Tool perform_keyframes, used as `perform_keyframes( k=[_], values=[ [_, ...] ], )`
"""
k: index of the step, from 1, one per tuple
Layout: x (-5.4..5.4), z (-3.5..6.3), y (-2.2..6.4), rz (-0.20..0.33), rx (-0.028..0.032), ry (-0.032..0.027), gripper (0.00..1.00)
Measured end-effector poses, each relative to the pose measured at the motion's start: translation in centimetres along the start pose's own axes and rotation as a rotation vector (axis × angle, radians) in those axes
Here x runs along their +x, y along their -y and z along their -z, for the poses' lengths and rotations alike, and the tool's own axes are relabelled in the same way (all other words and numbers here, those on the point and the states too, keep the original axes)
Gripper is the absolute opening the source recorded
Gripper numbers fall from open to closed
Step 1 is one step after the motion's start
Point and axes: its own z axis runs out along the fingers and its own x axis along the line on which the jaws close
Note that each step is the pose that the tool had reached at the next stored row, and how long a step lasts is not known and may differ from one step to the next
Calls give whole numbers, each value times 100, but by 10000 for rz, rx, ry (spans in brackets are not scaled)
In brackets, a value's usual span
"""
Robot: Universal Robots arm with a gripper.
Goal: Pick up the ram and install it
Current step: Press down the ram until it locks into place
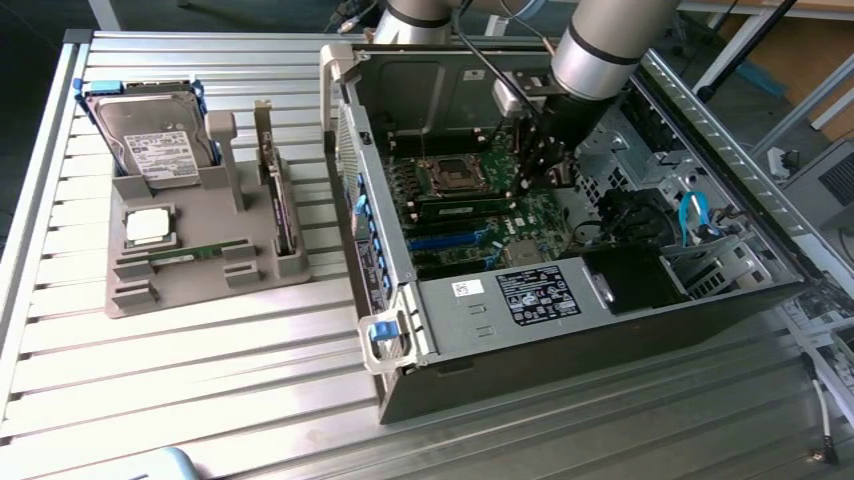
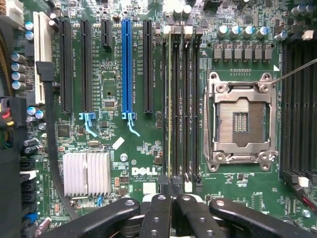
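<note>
My end effector (image 2: 171,194) is down inside the open computer case (image 1: 447,300), fingers closed together right at the ram (image 2: 170,109). The ram stands on edge in a memory slot just beside the processor socket (image 2: 241,121); whether I actually pinch it I cannot tell. 1 second stick (image 1: 187,256) lies in the grey holder (image 1: 200,292) on the bench (image 1: 160,370).

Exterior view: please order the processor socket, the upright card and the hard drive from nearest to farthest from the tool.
The tool is inside the case.
1. Processor socket: beside it, in the case.
2. Upright card: outside the case, on the grey tray.
3. Hard drive: on the tray's far side, toward the exterior view's left.
</note>
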Motion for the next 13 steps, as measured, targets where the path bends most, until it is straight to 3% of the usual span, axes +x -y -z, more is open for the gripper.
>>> perform_keyframes(
  k=[8, 13],
  values=[
    [-2, 98, -2, 0, -1, 1, 11],
    [-3, 108, -2, 0, 0, 2, 11]
  ],
)
